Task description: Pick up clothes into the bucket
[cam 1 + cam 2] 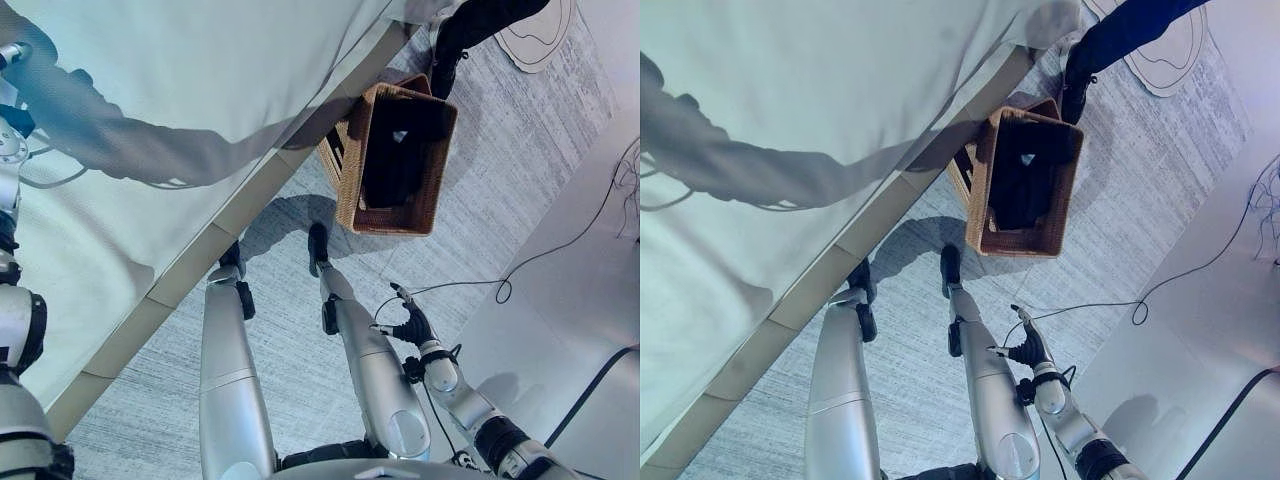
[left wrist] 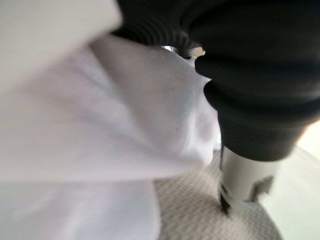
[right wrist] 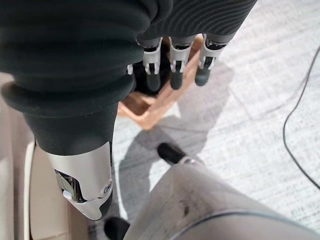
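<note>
Wide bed (image 1: pixel 170 70) under a pale sheet across the upper left of the eye views, its light wooden edge running diagonally down to the grey carpet (image 1: pixel 290 370). Just off the bed's corner on the carpet, a brown woven basket (image 1: pixel 352 180), rectangular, open top, standing upright. Dark clothes (image 1: pixel 392 160) heaped inside that basket, down against its walls. Beyond the basket's far rim, a person's dark trouser leg and shoe (image 1: pixel 1080 75). Paler floor panel to the right, crossed by a thin black cord (image 1: pixel 560 245).

White cloth (image 2: pixel 100 125) bunched close against the left hand (image 2: pixel 260 90) in the left wrist view, covering where the fingers would be; impossible to tell whether clenched or relaxed, or whether anything is gripped. Same arm seen at the far left edge over the bed.

Right hand (image 1: pixel 410 325) low at the right, hanging over the carpet, well apart from the basket, fingers (image 3: pixel 176 75) loosely extended, released, nothing in them.
</note>
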